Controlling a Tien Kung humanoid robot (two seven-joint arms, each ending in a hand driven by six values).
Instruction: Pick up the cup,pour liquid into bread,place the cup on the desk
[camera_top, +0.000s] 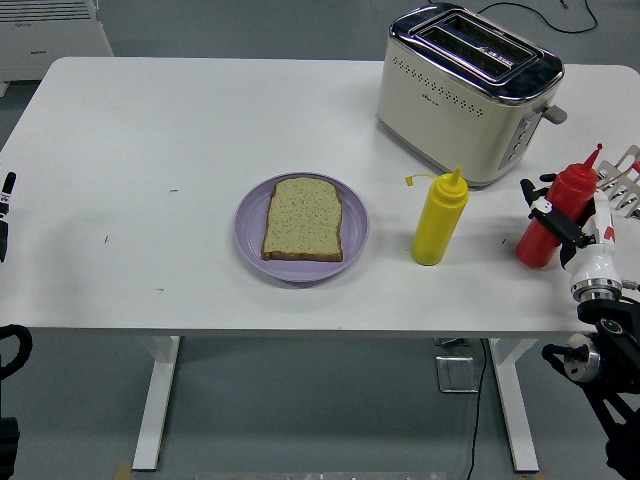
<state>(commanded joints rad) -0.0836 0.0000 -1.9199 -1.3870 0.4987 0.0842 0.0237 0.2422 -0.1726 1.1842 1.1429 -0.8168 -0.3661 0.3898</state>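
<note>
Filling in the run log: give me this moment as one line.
right hand: shut on red squeeze bottle, bottle tilted | left hand: at left edge | bread: on purple plate, no sauce | yellow bottle: upright

The left hand (5, 210) is cut off by the left edge, so its fingers cannot be judged. The red bottle (556, 218) is partly covered by the right hand (575, 225).

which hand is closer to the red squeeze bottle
Right. The right hand is wrapped around the red squeeze bottle, which leans at the table's right edge. The left hand rests at the far left edge, across the table from it.
</note>
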